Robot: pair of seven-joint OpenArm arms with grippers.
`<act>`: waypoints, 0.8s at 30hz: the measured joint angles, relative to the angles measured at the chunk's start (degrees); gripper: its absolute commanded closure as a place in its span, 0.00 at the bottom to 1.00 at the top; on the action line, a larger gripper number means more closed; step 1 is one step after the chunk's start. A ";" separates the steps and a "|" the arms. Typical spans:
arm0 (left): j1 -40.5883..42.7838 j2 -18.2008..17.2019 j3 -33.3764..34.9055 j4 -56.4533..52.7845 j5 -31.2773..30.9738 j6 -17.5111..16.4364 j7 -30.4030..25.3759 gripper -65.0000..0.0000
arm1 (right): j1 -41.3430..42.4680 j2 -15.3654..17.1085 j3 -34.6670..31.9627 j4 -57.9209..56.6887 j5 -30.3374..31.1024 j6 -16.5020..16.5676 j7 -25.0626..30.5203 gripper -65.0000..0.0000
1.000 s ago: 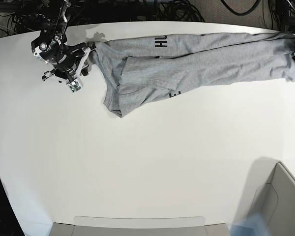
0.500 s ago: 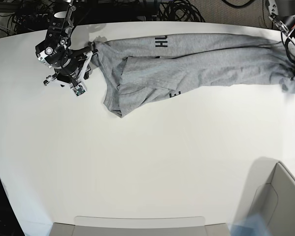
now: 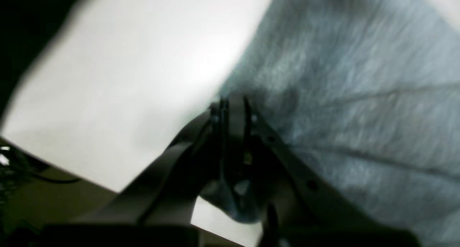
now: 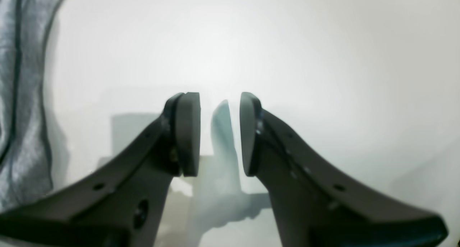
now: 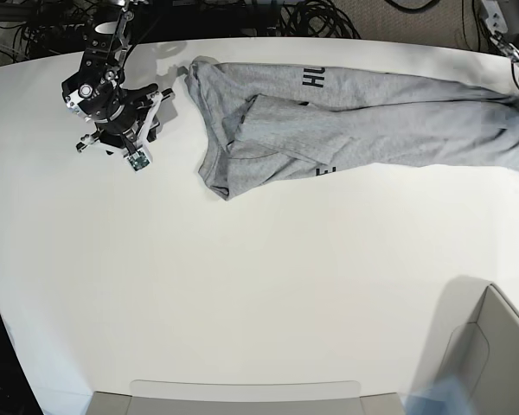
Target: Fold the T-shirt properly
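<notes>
- Two arms in play, one garment: the T-shirt (image 5: 363, 117) lies stretched into a long band along the far edge of the table (image 5: 268, 294)
- T-shirt is bunched and doubled over at the end nearer the right gripper (image 5: 160, 102); black lettering shows in two spots on the upper face
- Left gripper (image 3: 233, 107) has its jaws pressed together on grey fabric at the T-shirt's other end, by the table's corner; left wrist view is blurred, but cloth sits right against the pads
- Right gripper jaws stand apart with nothing between them; right wrist view shows bare table through the gap
- Right gripper sits just beside the T-shirt's bunched end, not touching it
- Grey box (image 5: 493, 346) at the table's near corner, well apart from the T-shirt
</notes>
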 measured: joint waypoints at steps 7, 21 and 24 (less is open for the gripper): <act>0.72 1.11 0.46 0.13 -0.04 0.00 -0.28 1.00 | 0.33 0.02 -0.17 0.00 0.02 0.00 0.00 0.71; 0.44 -0.87 7.85 0.15 -0.20 -0.17 0.63 0.92 | 0.28 -0.63 -0.17 0.00 -0.37 0.00 0.00 0.71; 0.42 -0.83 7.85 0.15 2.38 -0.22 0.57 0.88 | 0.31 -0.63 -0.17 0.00 -0.42 0.00 0.00 0.71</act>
